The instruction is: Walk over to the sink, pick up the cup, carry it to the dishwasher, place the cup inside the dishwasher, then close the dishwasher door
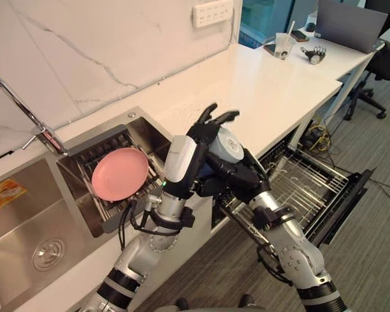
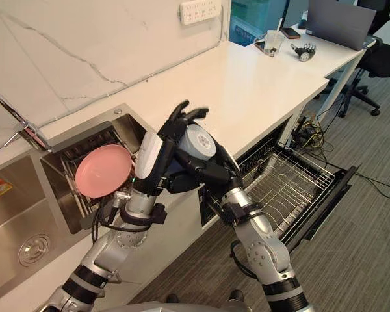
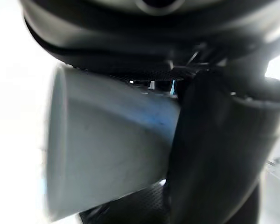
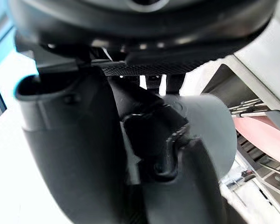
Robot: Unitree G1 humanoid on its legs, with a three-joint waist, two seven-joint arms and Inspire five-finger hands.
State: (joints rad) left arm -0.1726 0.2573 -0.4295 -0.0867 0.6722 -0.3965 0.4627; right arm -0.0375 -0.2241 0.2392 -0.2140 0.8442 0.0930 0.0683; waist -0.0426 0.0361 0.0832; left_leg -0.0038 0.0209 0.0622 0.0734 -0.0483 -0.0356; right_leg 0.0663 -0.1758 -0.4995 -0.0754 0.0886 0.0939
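Observation:
A pale grey cup (image 1: 229, 146) is held in the air in front of the counter edge, between my two hands, its base facing up. My right hand (image 1: 237, 177) comes from below and has its dark fingers curled round the cup (image 4: 210, 126). My left hand (image 1: 207, 127) rests against the cup's other side with its fingers (image 2: 182, 112) straight and pointing up past it; the cup (image 3: 107, 154) lies along its palm beside the thumb (image 3: 214, 149). To the right, the dishwasher (image 1: 312, 188) stands open with its wire rack pulled out over the lowered door (image 1: 352, 195).
A steel sink (image 1: 26, 227) with a tap (image 1: 19, 104) is at the left. A pink plate (image 1: 120, 173) leans in the drain basket beside it. The white counter (image 1: 266, 84) runs back to a desk with a laptop (image 1: 351, 23). An office chair (image 1: 385, 65) stands far right.

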